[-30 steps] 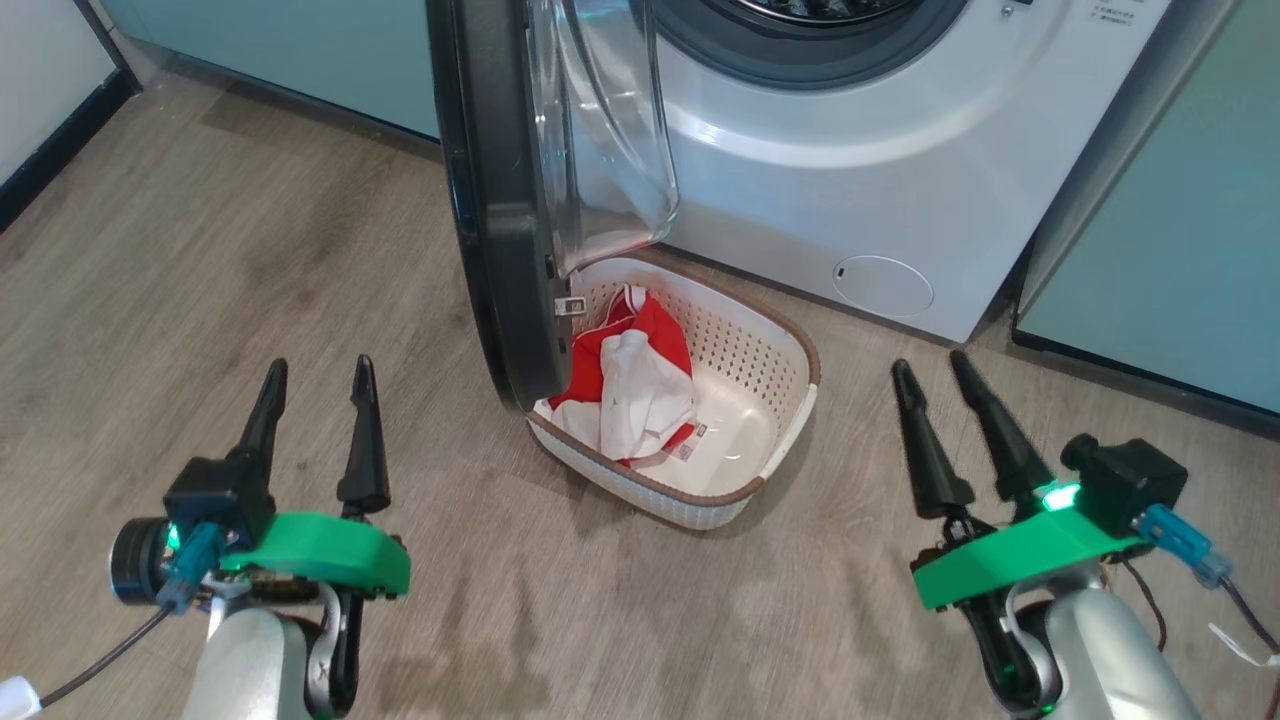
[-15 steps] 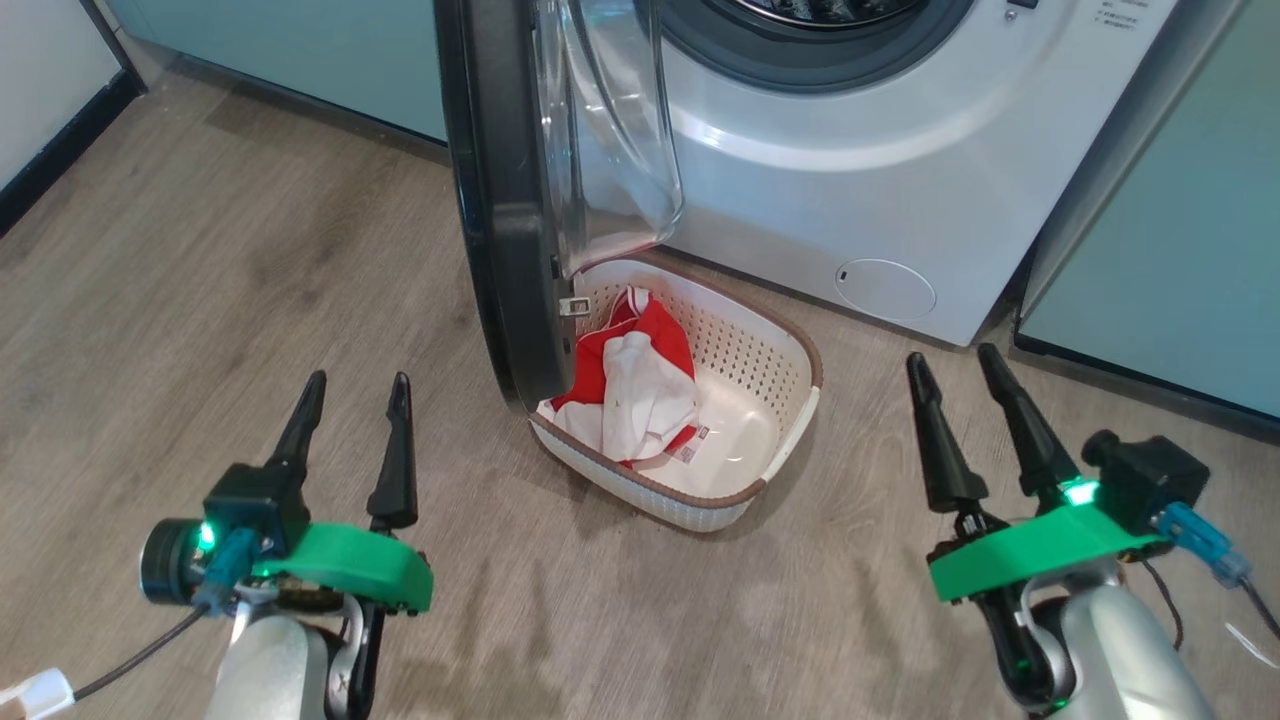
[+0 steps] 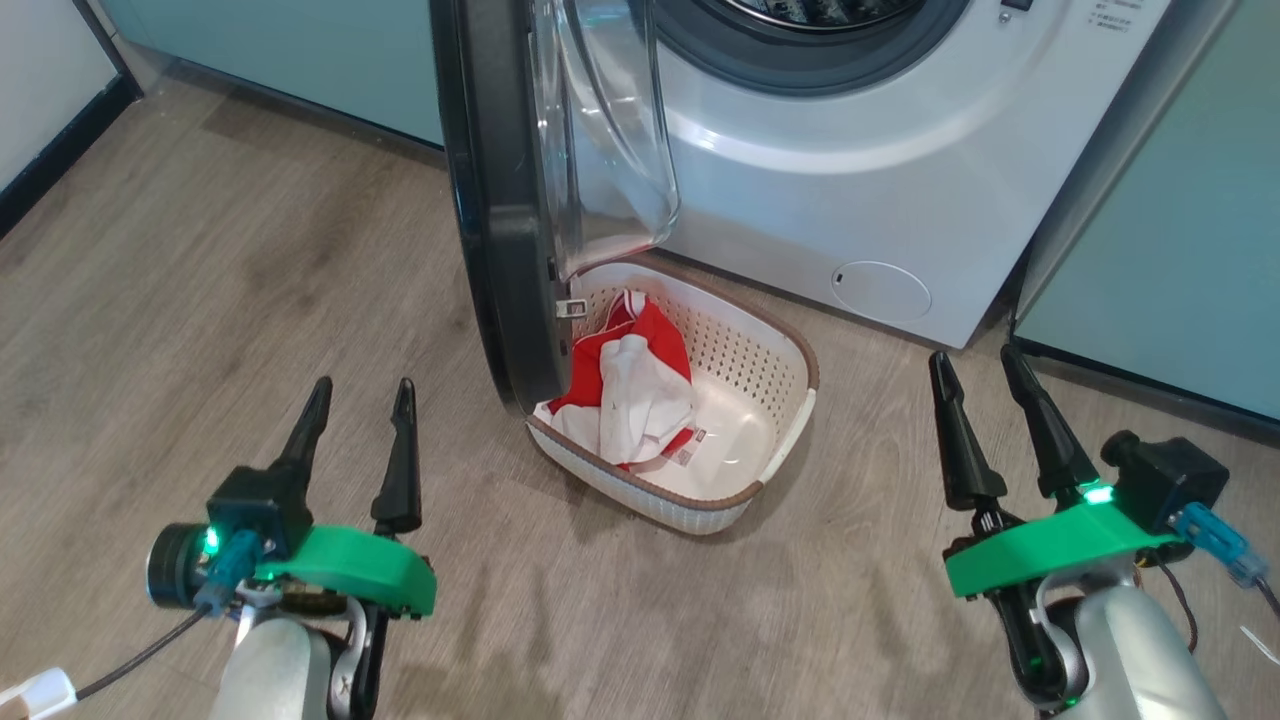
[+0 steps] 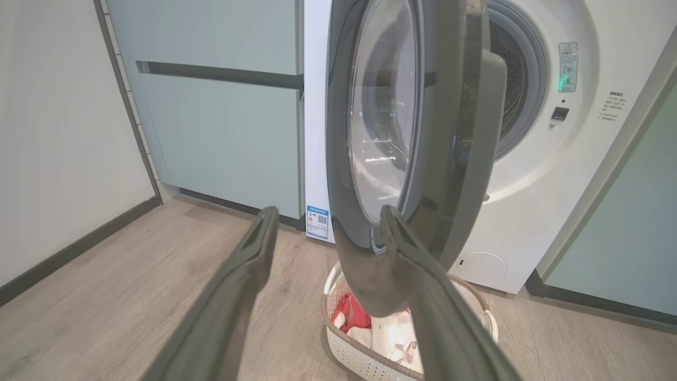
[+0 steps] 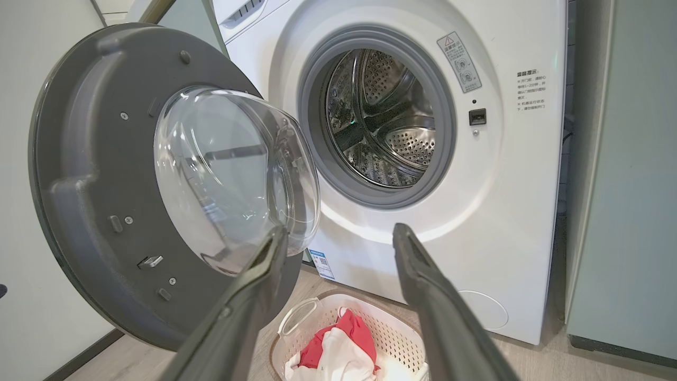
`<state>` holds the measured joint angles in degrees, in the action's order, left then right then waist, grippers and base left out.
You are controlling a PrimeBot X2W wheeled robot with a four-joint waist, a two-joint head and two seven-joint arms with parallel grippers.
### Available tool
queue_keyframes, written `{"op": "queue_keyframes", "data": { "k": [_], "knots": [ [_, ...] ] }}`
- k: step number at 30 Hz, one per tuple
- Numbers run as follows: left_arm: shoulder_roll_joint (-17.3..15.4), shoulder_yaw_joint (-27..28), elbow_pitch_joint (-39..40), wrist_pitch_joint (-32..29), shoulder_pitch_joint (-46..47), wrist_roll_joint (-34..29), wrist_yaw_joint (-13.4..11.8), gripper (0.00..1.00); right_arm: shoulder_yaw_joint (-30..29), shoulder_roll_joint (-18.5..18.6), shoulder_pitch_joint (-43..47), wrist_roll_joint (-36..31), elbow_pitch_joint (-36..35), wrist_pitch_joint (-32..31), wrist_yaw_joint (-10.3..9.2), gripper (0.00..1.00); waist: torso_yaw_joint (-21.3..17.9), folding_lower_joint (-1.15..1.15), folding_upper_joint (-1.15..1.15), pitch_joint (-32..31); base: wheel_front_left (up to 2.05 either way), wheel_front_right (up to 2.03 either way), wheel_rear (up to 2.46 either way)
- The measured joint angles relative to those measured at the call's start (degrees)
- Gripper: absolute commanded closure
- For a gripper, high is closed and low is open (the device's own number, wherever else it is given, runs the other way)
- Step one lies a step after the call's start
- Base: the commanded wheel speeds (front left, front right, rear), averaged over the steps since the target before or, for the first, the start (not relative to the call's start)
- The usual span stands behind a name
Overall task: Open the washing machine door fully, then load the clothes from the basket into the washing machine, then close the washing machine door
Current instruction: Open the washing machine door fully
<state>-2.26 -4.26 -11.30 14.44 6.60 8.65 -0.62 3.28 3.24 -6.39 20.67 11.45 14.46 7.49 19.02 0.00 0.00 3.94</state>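
The washing machine (image 3: 860, 190) stands ahead with its steel drum (image 5: 381, 121) exposed. Its door (image 3: 505, 200) hangs open about square to the front, edge-on to me, its glass bowl (image 5: 232, 174) facing the drum. On the floor under the door sits the basket (image 3: 790, 400), with the red and white clothes (image 3: 635, 385) bunched in its left half. My left gripper (image 3: 362, 385) is open, low and left of the door edge. My right gripper (image 3: 975, 358) is open, to the right of the basket. Both hold nothing.
Pale green cabinets flank the machine on the left (image 4: 222, 132) and right (image 3: 1170, 250). A white wall with dark skirting (image 4: 63, 132) runs along the far left. Wood floor (image 3: 200, 300) lies open to the left of the door and in front of the basket.
Both grippers have drifted rightward in the head view, the left one also slightly lower. The right gripper's fingers have spread a little wider. Door, basket and clothes lie as before.
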Motion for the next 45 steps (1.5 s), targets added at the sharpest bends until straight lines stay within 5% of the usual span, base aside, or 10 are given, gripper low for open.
{"op": "queue_keyframes", "data": {
  "k": [8, 9, 10, 22, 31, 39, 45],
  "knots": [
    [0.0, 0.0, 0.0, 0.0, -0.1, -0.2, 0.5, 0.04, -0.7, 0.0, 0.0, 0.9, 0.3, 0.0, 0.0, 0.0, -0.1, 0.0, 0.0, -0.5, 0.0, 0.0, 0.0],
    [0.0, 0.0, 0.0, 0.0, -0.2, -0.2, 0.5, 0.58, -0.7, 0.0, 0.0, 0.9, 0.3, 0.0, 0.0, 0.0, -0.1, 0.0, 0.0, -0.5, 0.0, 0.0, 0.0],
    [0.0, 0.0, 0.0, 0.0, -0.4, -0.1, 0.5, 1.0, -0.7, 0.0, 0.0, 0.9, 0.3, 0.0, 0.0, 0.0, -0.1, 0.0, 0.0, -0.5, 0.0, 0.0, 0.0],
    [0.0, 1.9, 5.5, 0.0, -0.4, 1.6, -0.4, 1.0, 0.3, 0.0, -0.3, 0.3, 0.3, 0.0, 0.0, 0.0, -0.9, 0.0, 0.0, 1.4, 0.0, 0.0, 0.0],
    [0.1, 6.8, 14.4, 0.0, 9.1, 1.9, -1.9, 1.0, 1.1, 0.0, -1.8, -1.1, 0.4, 0.0, 0.0, 0.0, -2.9, 0.0, 0.0, 3.6, 0.0, 0.0, 0.0],
    [0.2, 0.6, 17.6, 0.3, 15.4, -0.3, -1.4, 1.0, 2.2, 0.0, -2.9, -1.3, -0.4, 0.0, 0.0, 0.0, -5.1, 0.0, 0.0, 4.6, 0.0, 0.0, 0.0],
    [0.2, -5.5, 12.2, 0.3, 15.9, 1.1, -0.5, 1.0, 3.0, 0.0, -3.0, -1.3, -0.4, 0.0, 0.0, 0.0, -7.0, 0.0, 0.0, 5.2, 0.0, 0.0, 0.0]
  ]
}}
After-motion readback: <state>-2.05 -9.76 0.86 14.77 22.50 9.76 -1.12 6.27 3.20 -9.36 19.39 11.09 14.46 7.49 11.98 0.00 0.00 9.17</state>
